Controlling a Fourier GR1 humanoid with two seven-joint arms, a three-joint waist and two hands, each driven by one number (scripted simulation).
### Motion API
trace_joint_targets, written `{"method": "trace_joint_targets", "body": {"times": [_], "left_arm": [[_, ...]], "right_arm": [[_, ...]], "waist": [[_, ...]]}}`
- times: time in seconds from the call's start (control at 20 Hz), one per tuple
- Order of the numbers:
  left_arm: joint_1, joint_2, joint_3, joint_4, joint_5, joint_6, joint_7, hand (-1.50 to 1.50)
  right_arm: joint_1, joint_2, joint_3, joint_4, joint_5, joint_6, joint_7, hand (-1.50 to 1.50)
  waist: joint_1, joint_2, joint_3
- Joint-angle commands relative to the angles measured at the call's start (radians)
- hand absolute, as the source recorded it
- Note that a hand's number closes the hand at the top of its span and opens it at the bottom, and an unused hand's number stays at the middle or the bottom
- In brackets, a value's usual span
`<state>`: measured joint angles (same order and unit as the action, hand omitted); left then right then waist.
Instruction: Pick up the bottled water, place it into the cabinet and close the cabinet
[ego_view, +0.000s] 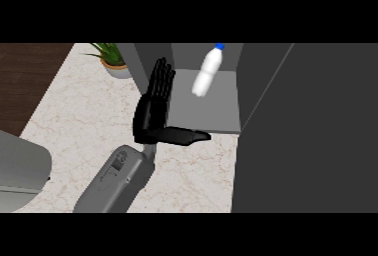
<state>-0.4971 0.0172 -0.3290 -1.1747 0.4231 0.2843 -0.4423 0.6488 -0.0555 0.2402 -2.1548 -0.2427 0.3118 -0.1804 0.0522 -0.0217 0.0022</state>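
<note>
A slim, translucent white bottled water (206, 75) with a blue cap stands tilted inside the grey cabinet (214, 117), on its smooth flat shelf near the back. The black left robot hand (153, 107) has straight fingers pressed together and its thumb jutting sideways at the cabinet's left front edge, above the veined marble desk (81, 115). A leafy potted plant (111, 60) sits at the desk's far edge.

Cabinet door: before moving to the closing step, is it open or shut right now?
Open. The cabinet shows its inner shelf with the water bottle inside, and its dark door is swung out at the right.
</note>
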Motion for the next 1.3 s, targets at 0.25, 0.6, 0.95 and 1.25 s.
{"method": "trace_joint_targets", "body": {"times": [0.25,0.6,0.95,1.25], "left_arm": [[0.457,0.123,-0.194,-0.628,-0.031,0.069,0.155,-1.50],[0.665,0.267,-0.164,-0.933,-0.041,0.089,0.173,-1.50],[0.913,0.359,-0.063,-1.070,0.030,0.023,0.068,-1.50],[1.108,0.427,0.000,-1.148,0.105,-0.105,-0.024,-1.50]], "right_arm": [[-0.052,-0.055,0.024,-0.036,0.060,0.030,0.036,-1.50],[-0.049,-0.176,0.097,-0.020,0.155,0.159,0.041,1.50],[-0.018,-0.195,0.317,-0.228,0.224,0.164,0.186,1.50],[-0.076,-0.132,0.456,-0.225,0.360,0.111,0.223,1.50]], "waist": [[-0.009,0.010,-0.002],[-0.026,0.013,-0.002],[-0.027,0.013,-0.005],[-0.013,0.010,-0.006]]}}
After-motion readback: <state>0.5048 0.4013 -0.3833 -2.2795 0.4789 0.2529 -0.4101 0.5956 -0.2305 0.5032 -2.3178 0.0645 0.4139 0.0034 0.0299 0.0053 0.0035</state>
